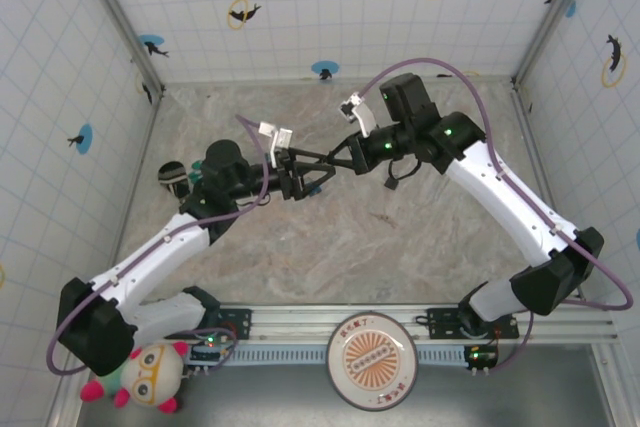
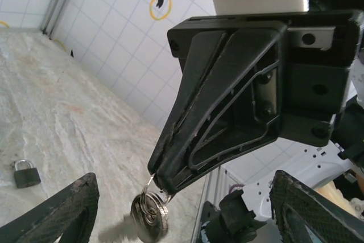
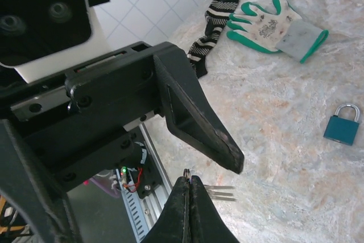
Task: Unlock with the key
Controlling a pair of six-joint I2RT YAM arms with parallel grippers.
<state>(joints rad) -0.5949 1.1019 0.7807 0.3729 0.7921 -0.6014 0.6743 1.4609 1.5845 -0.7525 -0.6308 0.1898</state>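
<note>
The key [image 2: 151,218] is one of a small silvery bunch on a ring [image 2: 149,189], with rounded heads stacked flat against each other. In the left wrist view it hangs at 6 o'clock, off the table and below the tips of the right gripper [image 3: 187,179]. That gripper's fingers are pressed together on the ring. In the right wrist view the ring pokes up between the tips, and thin pale blades jut out toward 3 o'clock, too blurred to read their cut.

The left gripper [image 2: 185,177] stands spread wide, one finger [image 2: 60,214] at 7 o'clock and the other at 5 o'clock. The right gripper's fingers reach down between them without touching either. From above, the two grippers meet over the middle of the table [image 1: 400,247].

The lock [image 3: 343,124] lies flat on the table at 3 o'clock in the right wrist view. It has a teal body and a silvery shackle that is closed, and it is well apart from the key. A green-and-white glove [image 3: 273,24] lies at 1 o'clock, with a striped sock [image 3: 211,21] just beside it at 12.
</note>
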